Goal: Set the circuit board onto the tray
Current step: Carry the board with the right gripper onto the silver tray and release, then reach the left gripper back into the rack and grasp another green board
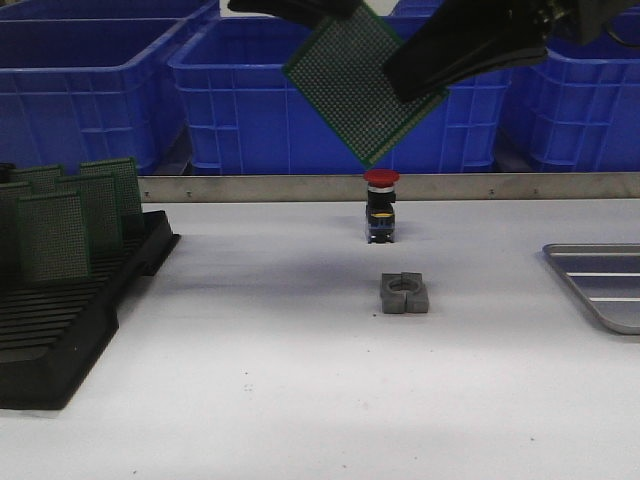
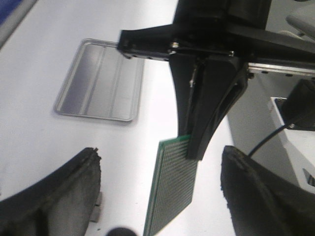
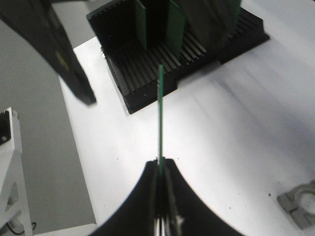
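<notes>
Handover looked basically done: the right gripper [image 3: 161, 169] was pinched tight on the circuit board [image 1: 362, 82], midair above the table, left gripper [image 2: 160, 187] spread open around it. Next it'd need carrying right to the tray [image 1: 600, 285].

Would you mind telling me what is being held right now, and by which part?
The right gripper pinches the green circuit board by one edge, above the table.

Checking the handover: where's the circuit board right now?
In the front view the circuit board hangs mid-air at top centre, above the red pushbutton, clamped in the right gripper; the tray sits far right.
</notes>
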`<state>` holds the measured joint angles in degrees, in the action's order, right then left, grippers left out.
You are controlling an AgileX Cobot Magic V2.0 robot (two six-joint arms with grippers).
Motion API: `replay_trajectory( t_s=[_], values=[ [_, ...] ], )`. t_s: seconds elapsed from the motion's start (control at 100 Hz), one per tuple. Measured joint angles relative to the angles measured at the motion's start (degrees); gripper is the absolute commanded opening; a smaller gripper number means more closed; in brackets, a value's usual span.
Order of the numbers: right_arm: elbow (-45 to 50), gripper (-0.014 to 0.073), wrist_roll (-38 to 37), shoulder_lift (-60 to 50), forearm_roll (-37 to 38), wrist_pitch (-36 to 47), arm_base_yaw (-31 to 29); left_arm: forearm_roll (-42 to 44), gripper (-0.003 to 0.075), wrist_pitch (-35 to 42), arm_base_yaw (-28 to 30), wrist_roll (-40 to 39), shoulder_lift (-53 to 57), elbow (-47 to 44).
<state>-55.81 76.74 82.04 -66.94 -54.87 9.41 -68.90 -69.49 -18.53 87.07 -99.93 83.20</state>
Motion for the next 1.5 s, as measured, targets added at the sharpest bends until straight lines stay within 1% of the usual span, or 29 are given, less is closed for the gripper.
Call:
replay_trajectory(
  t_s=[0.12, 0.19, 0.28, 0.38, 0.58, 0.67, 0.8, 0.87, 0.91, 0.94, 0.99, 1.01, 1.06, 1.13, 1.14, 1.18, 1.23, 1.38, 1.5],
  values=[
    [0.0, -0.0069, -8.5, 0.0, 1.8, 0.0, -4.2, -0.1, 0.0494, 0.0, 3.8, 0.0, 0.0, 1.8],
    [0.0, -0.0069, -11.6, 0.0, 3.7, 0.0, -7.1, -0.2, 0.0494, 0.0, 5.6, 0.0, 0.0, 2.3],
    [0.1, -0.0069, -13.8, 0.0, 5.3, 1.3, -10.9, -0.2, 0.0494, 0.1, 6.9, 0.0, 0.0, 2.5],
    [1.7, -0.0068, -15.5, 0.0, 5.4, 5.6, -14.8, -0.2, 0.0494, 0.1, 7.4, 0.0, 0.0, 2.6],
    [7.3, -0.0068, -19.3, 2.0, 5.4, 17.6, -22.0, -0.2, 0.0494, 0.1, 7.4, 0.0, 0.0, 2.6],
    [8.7, -0.0068, -21.7, 4.1, 5.4, 21.3, -24.0, -0.2, 0.0494, 0.1, 7.4, 0.0, 0.0, 2.6],
    [9.0, -0.0056, -23.3, 7.3, 5.2, 23.6, -24.9, -0.2, 0.0494, 0.1, 7.4, 0.0, 0.0, 2.6],
    [9.0, 0.0005, -23.9, 8.8, 5.2, 24.3, -24.9, -0.4, 0.0494, 0.1, 7.4, 0.0, 0.0, 2.6],
    [9.0, 0.0065, -24.1, 9.3, 5.2, 24.5, -24.9, -0.4, 0.0494, 0.1, 7.4, 0.0, 0.0, 2.6],
    [9.0, 0.0114, -24.4, 9.7, 5.2, 24.8, -25.0, 0.1, 0.0494, 0.1, 7.4, 0.0, 0.0, 2.7],
    [9.0, 0.0227, -24.7, 10.1, 5.2, 25.2, -25.3, 1.4, 0.0494, 0.1, 7.4, 0.0, 0.0, 3.0],
    [9.0, 0.0256, -24.7, 10.1, 5.2, 25.3, -25.4, 2.3, 0.0494, 0.0, 7.4, -0.1, 0.0, 3.1],
    [9.0, 0.0374, -24.9, 10.1, 5.0, 26.0, -26.0, 4.5, 0.0494, 0.0, 7.4, -0.1, 0.0, 3.6],
    [9.0, 0.0498, -24.9, 10.1, 4.9, 26.4, -26.9, 8.7, 0.0494, 0.0, 7.4, -0.1, 0.0, 4.3],
    [9.0, 0.0498, -24.9, 10.1, 4.8, 26.5, -27.2, 9.1, 0.0494, 0.0, 7.4, -0.1, 0.0, 4.3],
    [9.0, 0.0556, -24.9, 10.1, 4.8, 26.6, -27.7, 11.8, 0.0494, -0.1, 7.5, -0.1, 0.0, 4.7],
    [9.0, 0.0587, -24.9, 10.1, 4.8, 26.8, -28.2, 15.0, 0.0494, -0.3, 7.8, -0.1, 0.0, 5.1],
    [9.0, 0.0591, -25.1, 10.1, 4.8, 26.8, -28.7, 24.8, 0.0494, -0.4, 9.4, -0.1, 0.0, 5.3],
    [9.0, 0.0591, -25.1, 10.1, 4.8, 26.0, -28.7, 38.5, 0.0493, -0.4, 10.1, -0.1, 0.0, 5.3]
  ],
)
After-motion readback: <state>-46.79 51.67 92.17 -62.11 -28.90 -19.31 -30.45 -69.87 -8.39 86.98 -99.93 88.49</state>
